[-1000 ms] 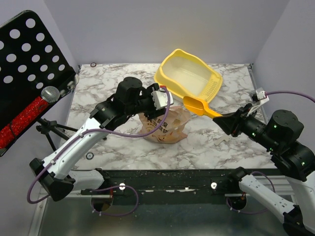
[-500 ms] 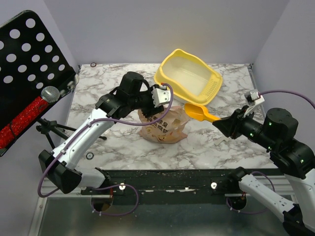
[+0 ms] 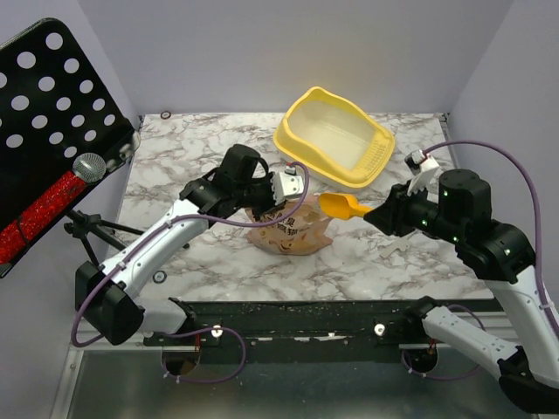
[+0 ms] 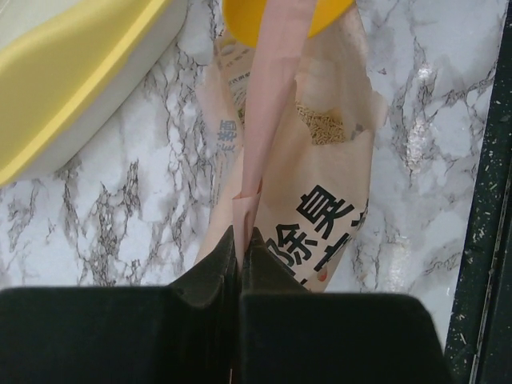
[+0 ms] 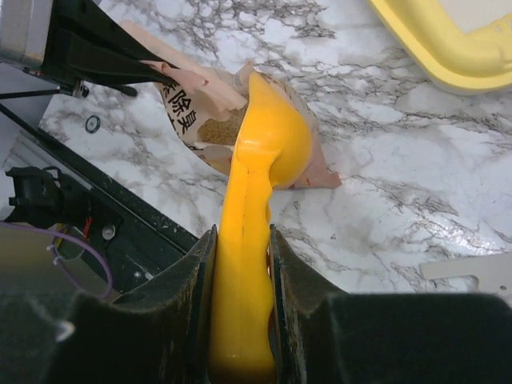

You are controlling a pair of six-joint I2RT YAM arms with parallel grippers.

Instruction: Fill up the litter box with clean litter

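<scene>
Litter [image 4: 324,126], sandy beige granules, lies inside the crumpled paper bag [image 4: 316,212].

You can read print only on the paper bag [image 4: 336,184]: large black Chinese characters, 除 and 臭, on its face below the scoop [image 4: 234,18]. In the right wrist view, 除 also shows just left of the scoop. Smaller grey print below-left of the scoop is too blurred to read.

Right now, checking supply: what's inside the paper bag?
Beige litter granules show through the paper bag's open mouth. How much lies deeper is hidden by its walls and the scoop.
</scene>
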